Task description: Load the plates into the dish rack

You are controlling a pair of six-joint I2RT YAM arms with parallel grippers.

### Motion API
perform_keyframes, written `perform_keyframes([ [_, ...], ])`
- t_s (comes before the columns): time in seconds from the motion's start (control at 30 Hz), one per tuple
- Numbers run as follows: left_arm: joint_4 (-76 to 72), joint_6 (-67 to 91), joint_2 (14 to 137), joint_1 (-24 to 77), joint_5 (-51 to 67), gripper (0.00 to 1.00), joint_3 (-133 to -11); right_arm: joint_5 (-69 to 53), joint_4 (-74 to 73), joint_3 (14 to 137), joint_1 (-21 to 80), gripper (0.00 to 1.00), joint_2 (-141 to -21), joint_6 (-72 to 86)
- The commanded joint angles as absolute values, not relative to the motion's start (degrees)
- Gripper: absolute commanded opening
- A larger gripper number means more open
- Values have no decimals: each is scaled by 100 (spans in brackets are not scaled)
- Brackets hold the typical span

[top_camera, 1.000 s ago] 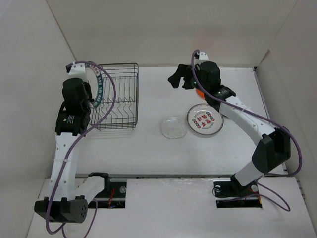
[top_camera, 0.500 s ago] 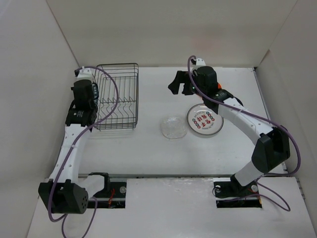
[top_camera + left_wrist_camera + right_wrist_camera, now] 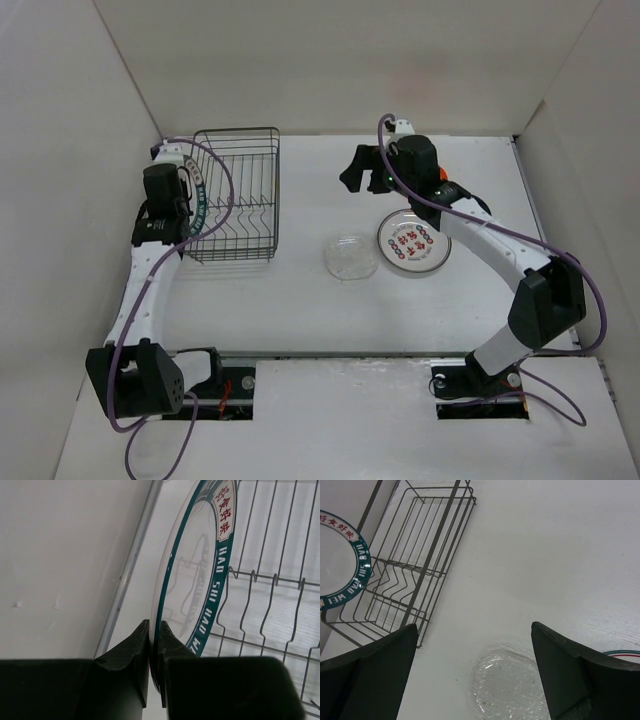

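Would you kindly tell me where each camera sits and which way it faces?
Top external: above and behind the robot, looking down; left arm, right arm show.
Left wrist: on the left gripper, facing along shut fingers pinching the green-rimmed plate at the dish rack.
Right wrist: above the table, facing down at the clear glass plate; open fingers show.
All share the dish rack and green-rimmed plate.

glossy green-rimmed plate, black metal wire rack, clear glass plate, matt table.

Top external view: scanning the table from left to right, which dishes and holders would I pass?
green-rimmed plate → dish rack → clear glass plate → red-marked plate
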State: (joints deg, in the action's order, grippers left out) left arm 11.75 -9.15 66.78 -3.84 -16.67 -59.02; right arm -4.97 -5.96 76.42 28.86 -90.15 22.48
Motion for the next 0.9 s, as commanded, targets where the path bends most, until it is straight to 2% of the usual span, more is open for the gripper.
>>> perform_keyframes([
  [0.0,633,-783,6583,-387,-1363,0,-5854,-571,-431,7603,2856,99,-8974,2171],
  [0.43,580,-782,6820,-439,-1485,0,-5669,-624,-431,7603,2804,99,-9079,2171],
  [0.5,580,-782,6873,-439,-1538,7,-5616,-624,-431,7603,2804,99,-9079,2171],
  [0.63,580,-782,6821,-439,-1424,30,-5616,-563,-431,7603,2752,99,-9079,2171],
  [0.73,641,-782,6768,-439,-1293,36,-5616,-502,-483,7550,2698,99,-9009,2171],
  [0.77,720,-782,6768,-439,-1240,46,-5712,-423,-588,7489,2646,99,-8861,2171],
  [0.87,1219,-782,6636,-439,-915,64,-6151,-55,-904,7243,2419,99,-8623,2118],
])
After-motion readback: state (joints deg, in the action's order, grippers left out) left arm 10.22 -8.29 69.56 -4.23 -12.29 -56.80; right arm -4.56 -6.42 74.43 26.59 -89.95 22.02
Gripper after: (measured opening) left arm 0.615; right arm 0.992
